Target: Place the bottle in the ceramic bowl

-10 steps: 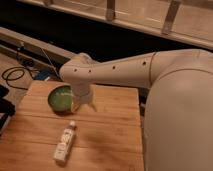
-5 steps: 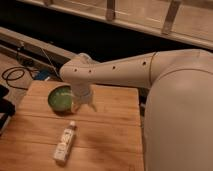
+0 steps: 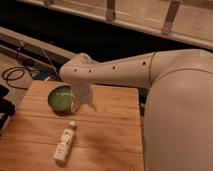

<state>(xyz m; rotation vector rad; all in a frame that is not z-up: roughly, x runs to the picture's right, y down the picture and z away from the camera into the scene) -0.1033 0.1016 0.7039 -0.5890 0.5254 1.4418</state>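
The white bottle [image 3: 65, 142] lies on its side on the wooden table [image 3: 112, 132], cap pointing away, near the front left. Behind it the green ceramic bowl [image 3: 60, 98] stands at the table's back left. My gripper [image 3: 83, 106] hangs from the white arm just right of the bowl, pointing down and well above the wood. Its two fingers stand apart with nothing between them, so it is open. The gripper is behind and slightly right of the bottle, not touching it. The wrist hides the bowl's right rim.
The robot's large white body [image 3: 180, 115] fills the right side and overhangs the table's right edge. Black cables [image 3: 17, 75] lie on the floor beyond the table's left corner. A dark object [image 3: 5, 107] sits at the left edge.
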